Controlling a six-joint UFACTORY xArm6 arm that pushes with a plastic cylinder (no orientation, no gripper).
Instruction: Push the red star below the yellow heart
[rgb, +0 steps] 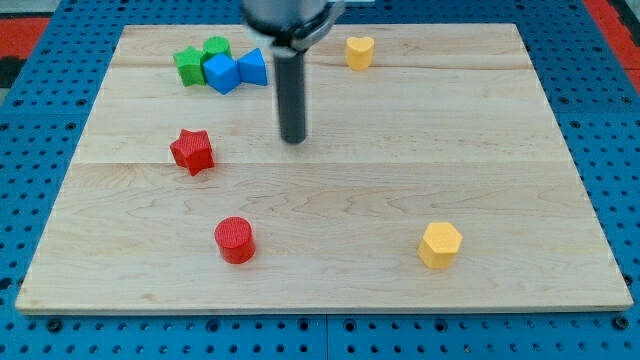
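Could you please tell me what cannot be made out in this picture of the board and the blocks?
- Camera view: the arm above the rod is cut off by the view's top edge.
- The two green blocks huddle together; the blue cube covers part of them, so their shapes stay unclear.
- The board is partly hidden behind the rod.
- Whether my tip touches the board cannot be told.

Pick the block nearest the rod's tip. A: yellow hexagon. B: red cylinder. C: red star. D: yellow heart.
C: my tip stands just to the view's right of the red star, apart from it; the other three blocks lie farther off.
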